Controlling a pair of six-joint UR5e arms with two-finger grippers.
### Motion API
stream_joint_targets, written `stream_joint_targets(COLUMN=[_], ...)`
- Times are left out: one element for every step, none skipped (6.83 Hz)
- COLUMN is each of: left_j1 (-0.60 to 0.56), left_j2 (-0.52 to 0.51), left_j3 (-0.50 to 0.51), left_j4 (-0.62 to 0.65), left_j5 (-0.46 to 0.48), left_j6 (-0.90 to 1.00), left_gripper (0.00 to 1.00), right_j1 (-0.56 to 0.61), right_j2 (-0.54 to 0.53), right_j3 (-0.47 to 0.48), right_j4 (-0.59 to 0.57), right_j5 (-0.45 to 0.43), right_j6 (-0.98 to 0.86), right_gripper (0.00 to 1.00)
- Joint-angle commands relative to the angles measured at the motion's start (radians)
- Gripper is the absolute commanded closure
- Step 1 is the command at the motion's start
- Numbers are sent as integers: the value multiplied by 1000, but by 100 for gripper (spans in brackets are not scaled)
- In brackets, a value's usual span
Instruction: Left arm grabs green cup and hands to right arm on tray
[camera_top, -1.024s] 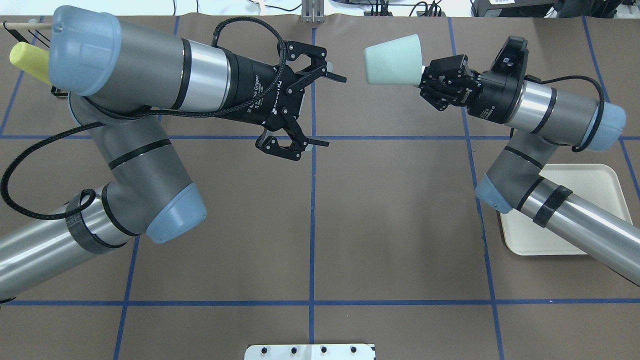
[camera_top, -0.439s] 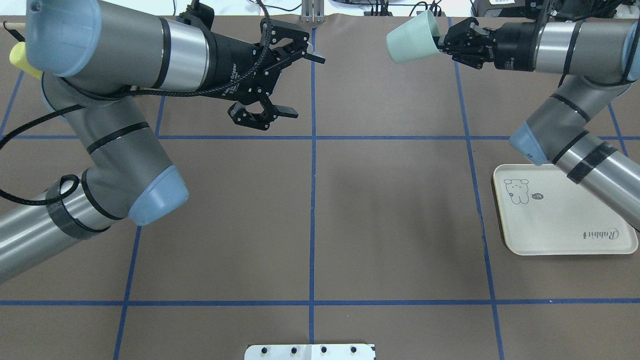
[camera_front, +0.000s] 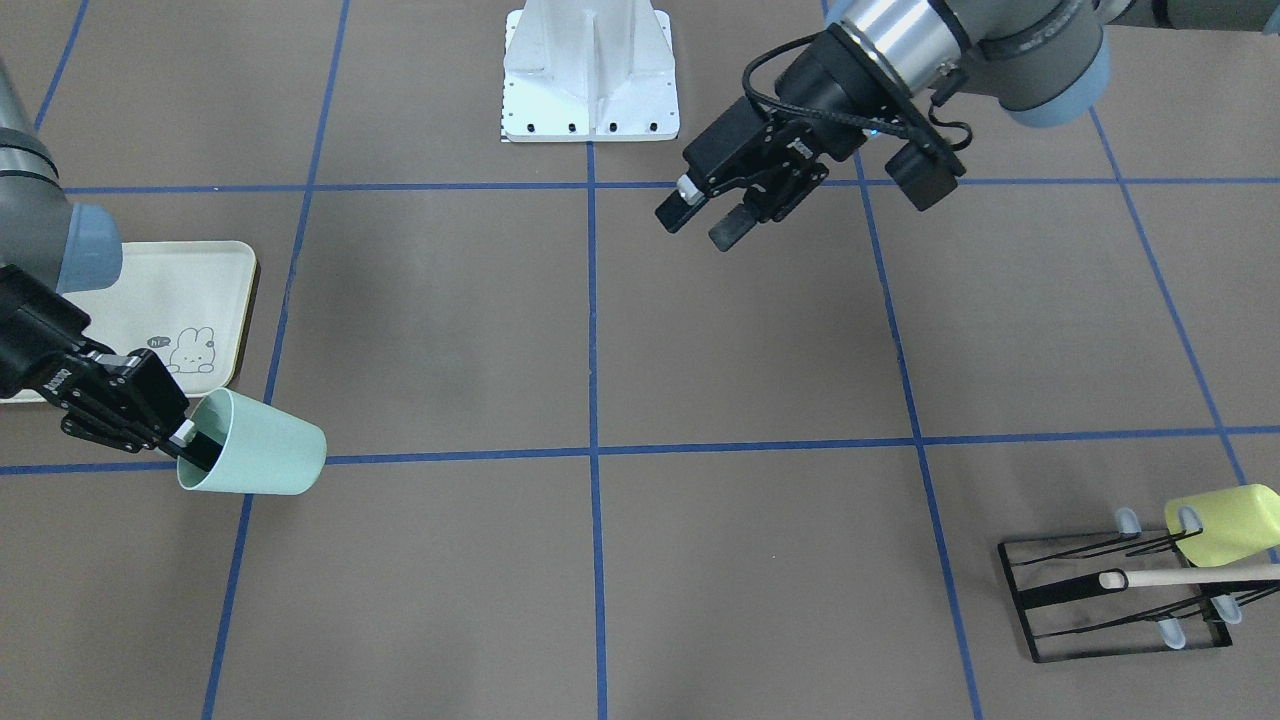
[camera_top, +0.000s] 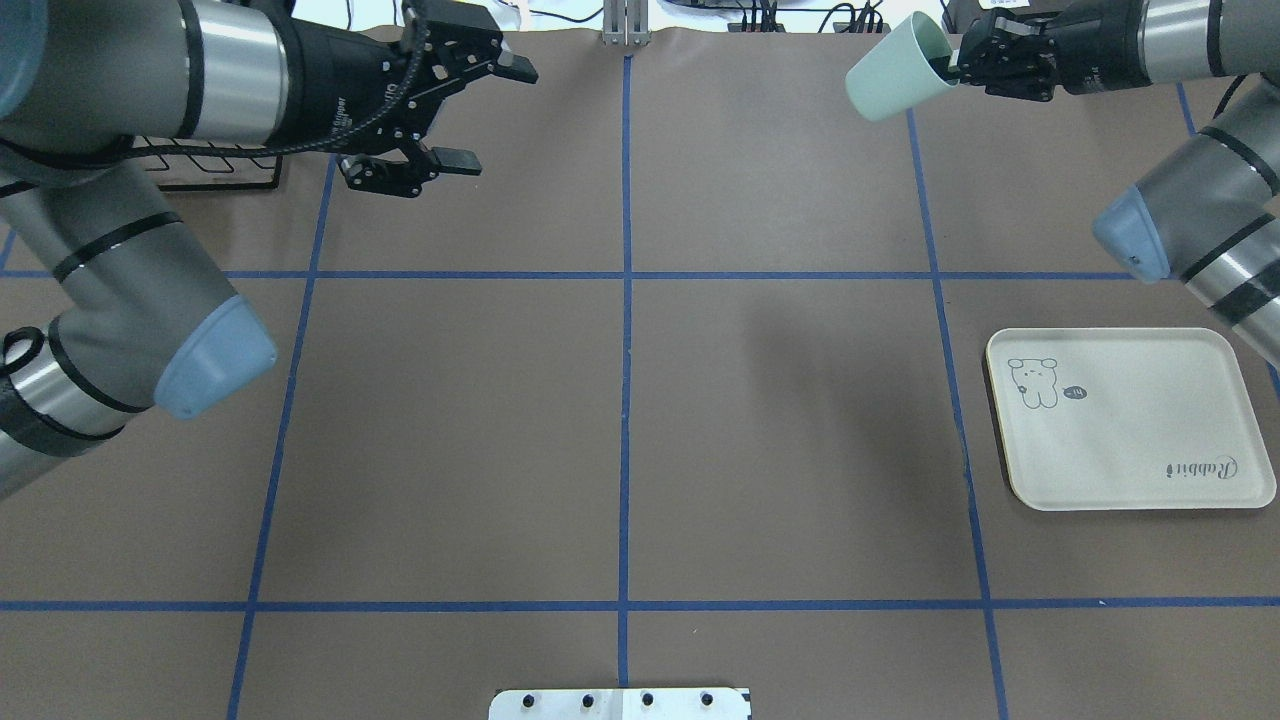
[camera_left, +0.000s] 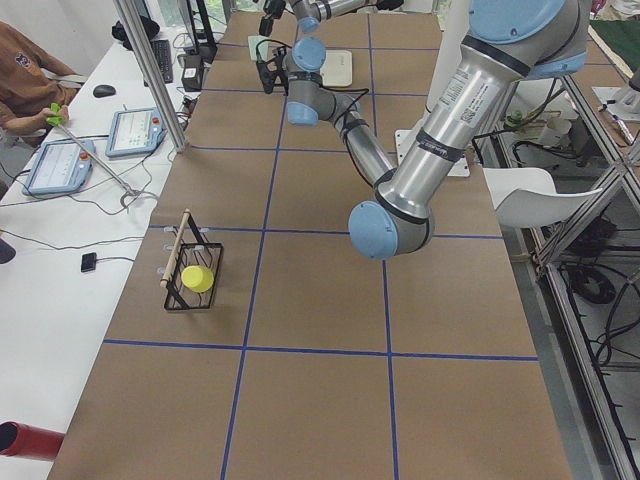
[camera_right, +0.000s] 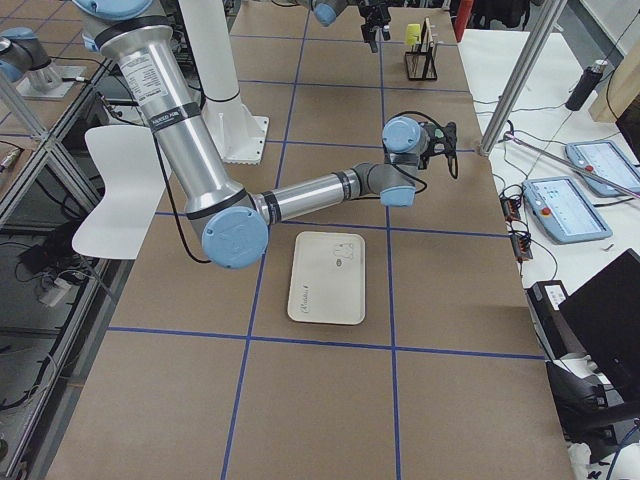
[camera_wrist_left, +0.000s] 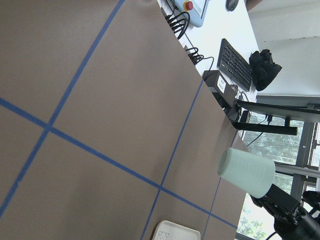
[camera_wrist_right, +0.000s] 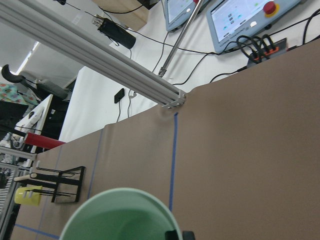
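My right gripper (camera_top: 948, 66) was clamped on the cup (camera_top: 888, 78) by its rim, tilted in the air over the table's (camera_top: 780, 420) far side, beyond the tray (camera_top: 1130, 445); my left gripper (camera_top: 485, 115) hung with fingers apart

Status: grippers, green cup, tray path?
Left gripper open, empty. Right gripper shut on green cup rim, cup tilted, airborne. Tray bare, nothing between.

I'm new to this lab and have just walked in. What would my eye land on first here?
The green cup stands out, held tipped sideways at the far right by the right gripper, which pinches its rim. The left gripper hangs open and empty at the far left, and a cream tray with a bunny drawing lies on the right side.
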Motion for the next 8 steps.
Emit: stream_joint_targets(left_j1=[-101, -143, -186, -233, -275, -308, -319, -350], left_j2=[70, 105, 158, 224, 284, 365, 418, 442], left_j3=[-13, -20, -34, -49, -53, -57, -80, -112], left_j4=[99, 151, 155, 172, 178, 189, 237, 318], left_j5=[3, 29, 58, 59, 59, 54, 48, 27], left_j6=[346, 486, 644, 775, 893, 988, 1052, 1104], left_gripper=[0, 0, 0, 0, 0, 0, 0, 0], right_j1=[16, 16, 14, 21, 25, 22, 21, 19], right_j2=[-90, -141, -175, -183, -198, -235, -258, -282], right_j3=[146, 250, 358, 450, 519, 550, 549, 544], right_j4=[-290, -472, -691, -921, -1112, -1228, -1294, -1313], right_j5=[-8, -43, -86, -113, -138, -158, -158, -160], right_j6=[-178, -307, -471, -614, -747, -864, -967, -1004], right_gripper=[100, 100, 100, 100, 100, 100, 100, 100])
